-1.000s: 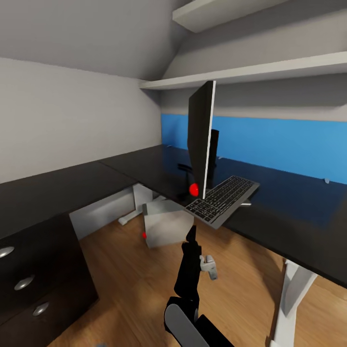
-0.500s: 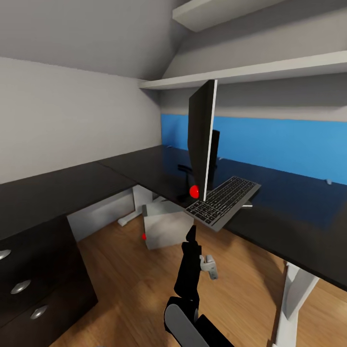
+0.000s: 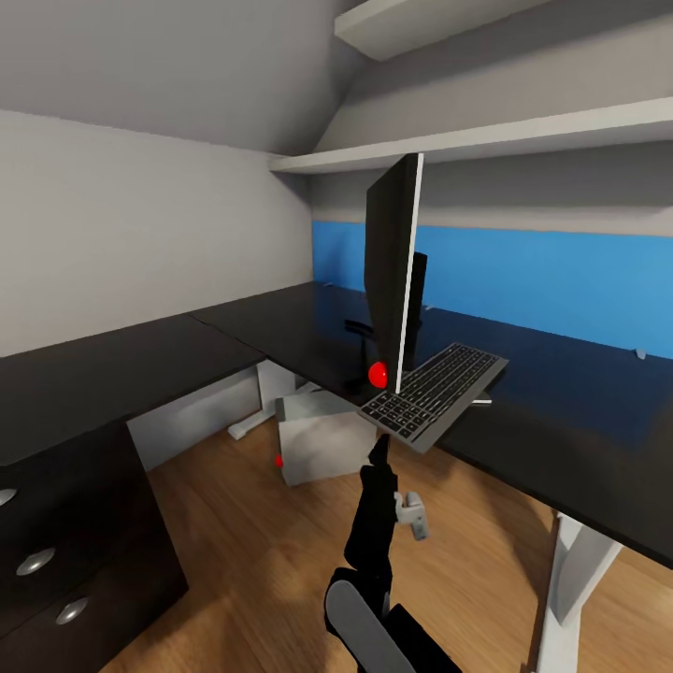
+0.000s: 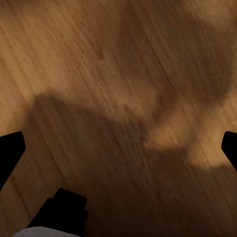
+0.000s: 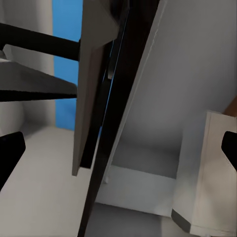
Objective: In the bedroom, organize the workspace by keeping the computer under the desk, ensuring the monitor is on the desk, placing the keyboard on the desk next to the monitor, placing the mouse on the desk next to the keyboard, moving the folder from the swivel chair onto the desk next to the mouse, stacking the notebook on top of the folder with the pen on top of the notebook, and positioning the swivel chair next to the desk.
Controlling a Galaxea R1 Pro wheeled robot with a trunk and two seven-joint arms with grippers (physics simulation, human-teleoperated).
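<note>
On the desk (image 3: 561, 411), the keyboard (image 3: 435, 394) overhangs — right gripper (image 5: 118, 148) wide, empty.

Wood-plank floor (image 4: 113, 64) under a broad shadow, black claw fingertips (image 4: 10, 148) wide apart at the edges.

A wood-plank floor (image 3: 252, 551) is seen below pale grey walls (image 3: 140, 224). A bright blue wall panel (image 3: 551, 280) is set beneath two white shelves (image 3: 523, 131) under a sloped ceiling.
</note>
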